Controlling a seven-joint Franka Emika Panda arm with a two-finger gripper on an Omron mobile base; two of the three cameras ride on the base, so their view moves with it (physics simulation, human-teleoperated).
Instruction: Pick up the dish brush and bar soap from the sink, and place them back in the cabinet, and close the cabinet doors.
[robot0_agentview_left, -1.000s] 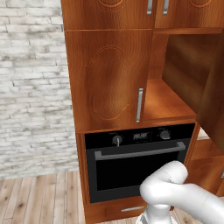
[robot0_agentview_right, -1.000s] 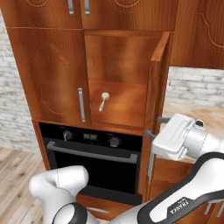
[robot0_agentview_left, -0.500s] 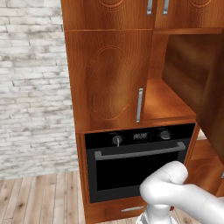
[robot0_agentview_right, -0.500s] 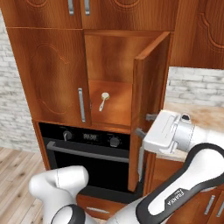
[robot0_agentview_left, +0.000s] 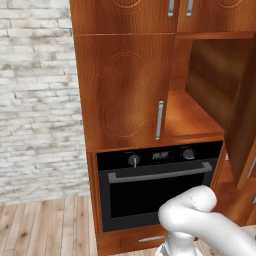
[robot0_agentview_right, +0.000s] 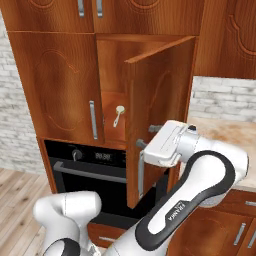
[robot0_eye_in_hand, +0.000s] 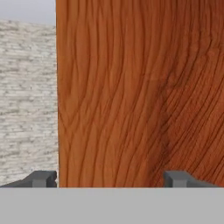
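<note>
The cabinet (robot0_agentview_right: 112, 70) stands over a black oven. Its left door (robot0_agentview_right: 60, 85) is shut. Its right door (robot0_agentview_right: 160, 110) hangs about half open, edge toward me. My gripper (robot0_agentview_right: 148, 136) is open, with one fingertip against that door's outer face just above its silver handle (robot0_agentview_right: 140, 172). In the hand view the door's wood (robot0_eye_in_hand: 131, 87) stands right in front of my gripper (robot0_eye_in_hand: 109, 178). The dish brush (robot0_agentview_right: 118, 114) lies on the shelf inside, seen through the gap. The bar soap is hidden and the sink is out of view. From the left, the shelf (robot0_agentview_left: 192, 117) looks bare.
The black oven (robot0_agentview_left: 160, 177) with its bar handle sits below the shelf. Smaller cabinets (robot0_agentview_right: 90, 12) top the unit. A tan counter (robot0_agentview_right: 227, 132) and a brick wall lie to the right. Wood floor (robot0_agentview_left: 45, 230) spreads to the left.
The right door has swung from wide open to about half shut. My gripper has moved left with it, staying against its outer face.
</note>
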